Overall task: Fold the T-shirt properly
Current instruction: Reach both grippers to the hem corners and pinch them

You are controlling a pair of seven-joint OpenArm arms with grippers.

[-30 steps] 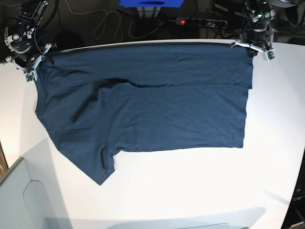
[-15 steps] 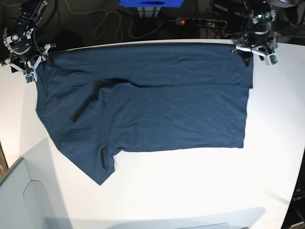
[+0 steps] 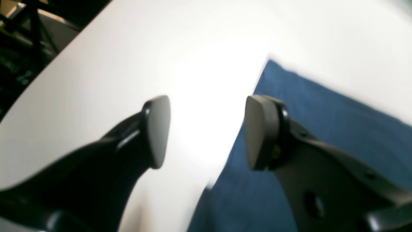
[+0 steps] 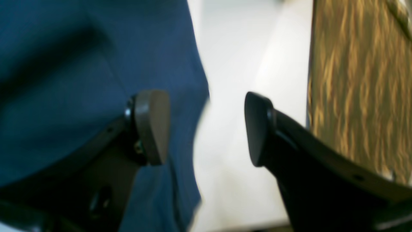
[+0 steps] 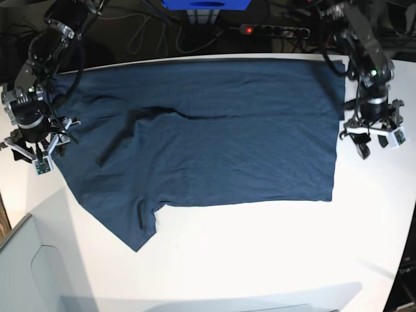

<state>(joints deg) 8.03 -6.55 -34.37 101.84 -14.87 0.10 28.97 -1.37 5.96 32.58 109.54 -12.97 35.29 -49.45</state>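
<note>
- The left gripper (image 5: 372, 138) has its jaws spread wide and holds nothing. It has let go of the far corner of the T-shirt (image 5: 201, 143) and risen and moved to about 3 o'clock, well above the table (image 5: 260, 260), just beside the shirt's side edge.
- In the left wrist view, one fingertip (image 3: 259, 132) hangs over the blue cloth and the other over the bare white table. The shirt edge runs between them.
- The right gripper (image 5: 34, 144) is spread open too, with nothing in it. It has also dropped its far corner and moved to about 9 o'clock, at the shirt's other side edge.
- In the right wrist view, one fingertip (image 4: 151, 125) is over the cloth and the other over the table.
- The shirt lies flat in the middle of the table, already folded over once, with a sleeve sticking out at about 7 o'clock.
- I think that first fold is now done and laid down.
- I think both grippers are lining up to grab the side edges for the next fold.
</note>
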